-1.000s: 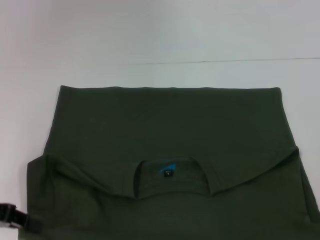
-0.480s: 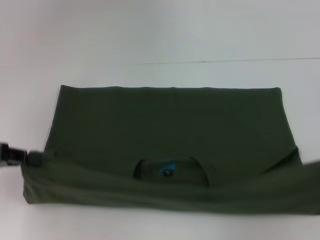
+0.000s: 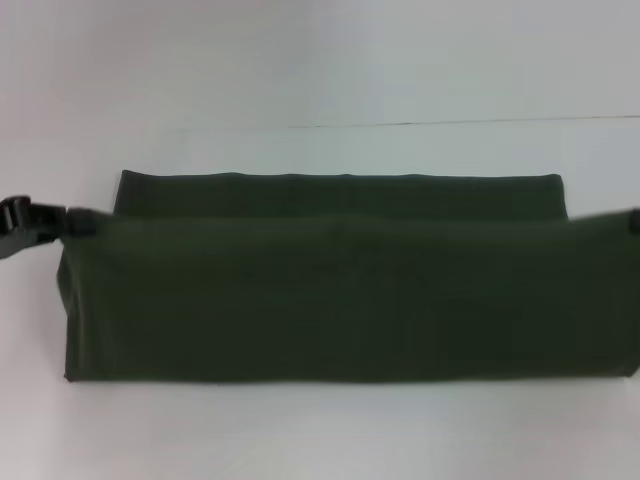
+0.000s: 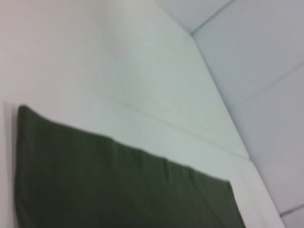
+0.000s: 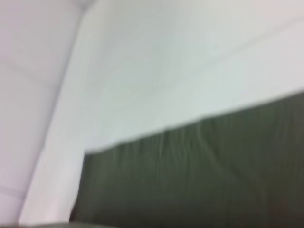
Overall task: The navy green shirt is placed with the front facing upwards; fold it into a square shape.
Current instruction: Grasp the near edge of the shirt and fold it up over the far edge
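Observation:
The navy green shirt [image 3: 340, 300] lies across the white table as a wide band of plain dark green cloth. Its near part is raised and carried over the lower layer, of which a strip [image 3: 340, 192] still shows along the far edge. My left gripper [image 3: 70, 222] is shut on the raised left corner. At the picture's right edge, my right gripper [image 3: 633, 221] holds the raised right corner, with only a dark tip showing. Collar, label and print are hidden. Both wrist views show green cloth [image 4: 118, 190] [image 5: 199, 175] below and no fingers.
The white table [image 3: 300, 440] runs on around the shirt on all sides. A thin seam line [image 3: 450, 122] crosses it beyond the shirt's far edge. White panels with seams [image 4: 247, 71] fill the wrist views behind the table.
Both grippers have lifted the shirt's near edge and carried it up and toward the far edge. The collar and blue label, seen earlier, are now covered by the folded cloth.

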Robot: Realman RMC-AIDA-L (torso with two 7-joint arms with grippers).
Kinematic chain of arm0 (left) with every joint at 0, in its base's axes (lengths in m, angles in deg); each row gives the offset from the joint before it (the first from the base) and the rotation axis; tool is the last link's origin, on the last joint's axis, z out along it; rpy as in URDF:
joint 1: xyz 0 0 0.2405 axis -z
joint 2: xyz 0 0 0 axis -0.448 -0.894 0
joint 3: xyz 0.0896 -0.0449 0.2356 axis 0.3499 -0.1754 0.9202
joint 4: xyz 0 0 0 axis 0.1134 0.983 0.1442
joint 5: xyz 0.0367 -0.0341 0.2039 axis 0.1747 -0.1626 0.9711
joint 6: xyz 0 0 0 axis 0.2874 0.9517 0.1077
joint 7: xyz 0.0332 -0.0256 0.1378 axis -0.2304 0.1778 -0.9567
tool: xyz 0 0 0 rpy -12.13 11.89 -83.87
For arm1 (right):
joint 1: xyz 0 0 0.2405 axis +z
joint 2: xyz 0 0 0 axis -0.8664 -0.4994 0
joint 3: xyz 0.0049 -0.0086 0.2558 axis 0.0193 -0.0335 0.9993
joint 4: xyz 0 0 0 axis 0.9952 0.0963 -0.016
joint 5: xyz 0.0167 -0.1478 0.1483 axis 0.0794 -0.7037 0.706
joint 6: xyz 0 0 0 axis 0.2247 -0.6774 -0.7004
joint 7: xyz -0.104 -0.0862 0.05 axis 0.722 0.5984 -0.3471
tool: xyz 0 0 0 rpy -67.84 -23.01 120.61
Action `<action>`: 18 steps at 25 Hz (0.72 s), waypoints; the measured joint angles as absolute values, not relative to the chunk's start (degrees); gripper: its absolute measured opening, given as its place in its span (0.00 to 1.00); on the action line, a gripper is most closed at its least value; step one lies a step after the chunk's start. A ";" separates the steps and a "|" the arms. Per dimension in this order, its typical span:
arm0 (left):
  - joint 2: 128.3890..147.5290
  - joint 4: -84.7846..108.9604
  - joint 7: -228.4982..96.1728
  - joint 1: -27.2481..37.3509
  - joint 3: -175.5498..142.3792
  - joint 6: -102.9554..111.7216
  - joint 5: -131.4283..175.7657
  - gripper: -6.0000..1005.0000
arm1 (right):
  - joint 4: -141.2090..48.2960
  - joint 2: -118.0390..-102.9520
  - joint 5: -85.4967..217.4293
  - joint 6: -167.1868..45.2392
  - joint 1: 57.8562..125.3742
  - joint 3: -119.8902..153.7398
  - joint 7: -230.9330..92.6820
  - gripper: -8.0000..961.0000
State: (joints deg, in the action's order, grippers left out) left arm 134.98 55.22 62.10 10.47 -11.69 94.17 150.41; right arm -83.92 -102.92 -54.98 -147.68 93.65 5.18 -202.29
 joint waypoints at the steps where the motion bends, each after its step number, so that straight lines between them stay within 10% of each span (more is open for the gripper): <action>1: 135.10 54.62 61.93 10.47 -11.66 93.09 149.64 0.05 | -83.22 -102.93 -53.92 -146.16 93.56 5.18 -202.23 0.05; 18: 142.25 45.62 50.37 11.38 -10.98 67.15 132.41 0.05 | -76.62 -111.17 -39.68 -120.06 94.31 4.63 -190.38 0.06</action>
State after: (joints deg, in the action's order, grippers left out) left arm 142.25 45.62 50.37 11.38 -10.98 67.15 132.41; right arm -76.62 -111.17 -39.68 -120.06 94.31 4.63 -190.38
